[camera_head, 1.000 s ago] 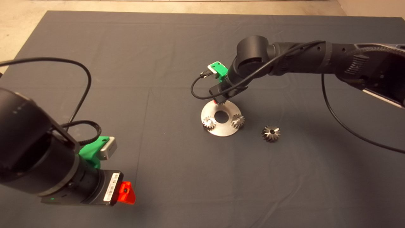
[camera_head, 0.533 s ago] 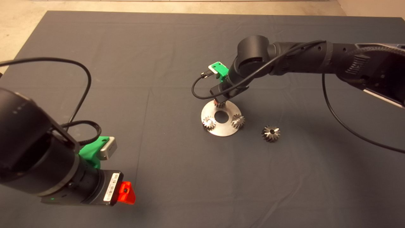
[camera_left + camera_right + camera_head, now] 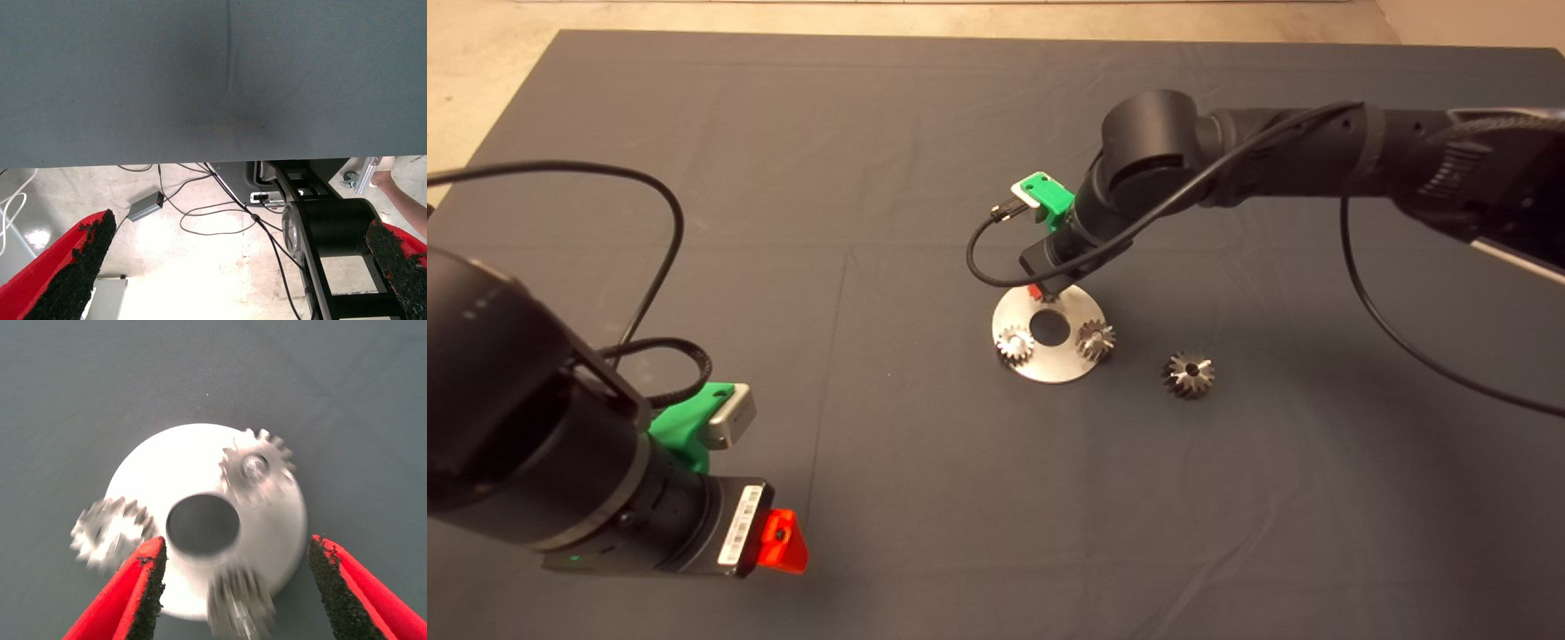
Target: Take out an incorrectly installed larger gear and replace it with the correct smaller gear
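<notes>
Three small gears sit on the steel disc (image 3: 200,487), so the right gripper (image 3: 233,587), jaws apart and empty above the smaller gear (image 3: 240,603), risks knocking it askew, while the left gripper (image 3: 240,267) waits open.

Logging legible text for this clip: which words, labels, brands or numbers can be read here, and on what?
White sticker with barcode-like print on the left hand, parked at the lower left of the mat: too small to read.
Right hand, open above the round steel plate: no text.
The gears and mat: no text.
</notes>
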